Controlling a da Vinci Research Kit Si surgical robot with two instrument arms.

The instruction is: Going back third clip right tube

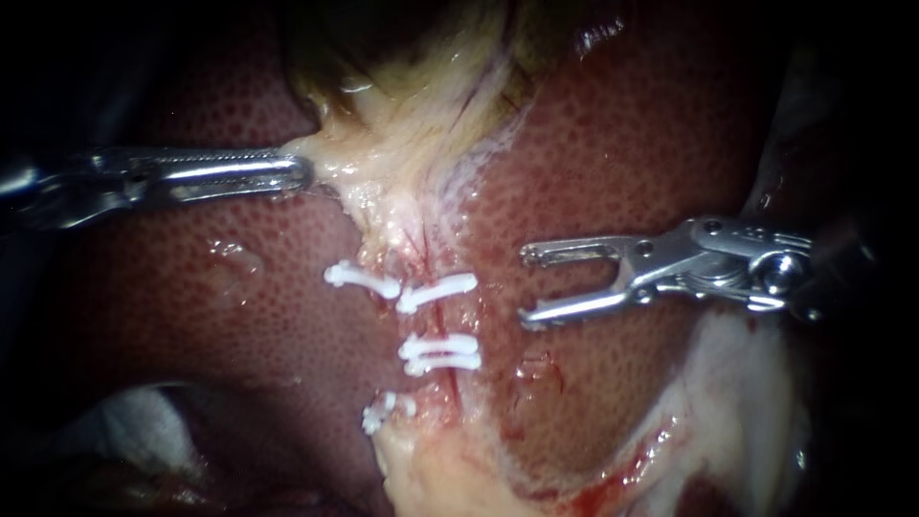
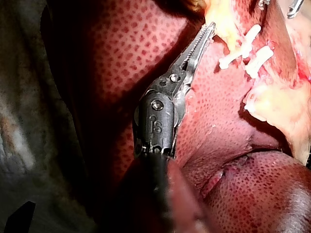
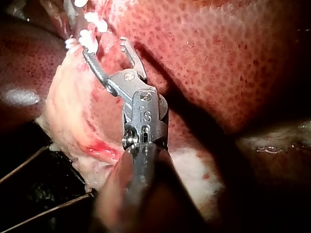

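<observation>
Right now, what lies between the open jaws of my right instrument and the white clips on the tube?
Only bare liver, as the endoscope view shows. The right instrument has open, empty jaws, away from the clips.

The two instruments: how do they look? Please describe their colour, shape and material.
The left instrument is shiny silver metal, with long, slim jaws that are toothed inside, on a dark shaft. The right instrument is silver metal too, with shorter, slotted jaws and a round pivot screw behind them. Each has a stamped mark on its wrist block.
</observation>
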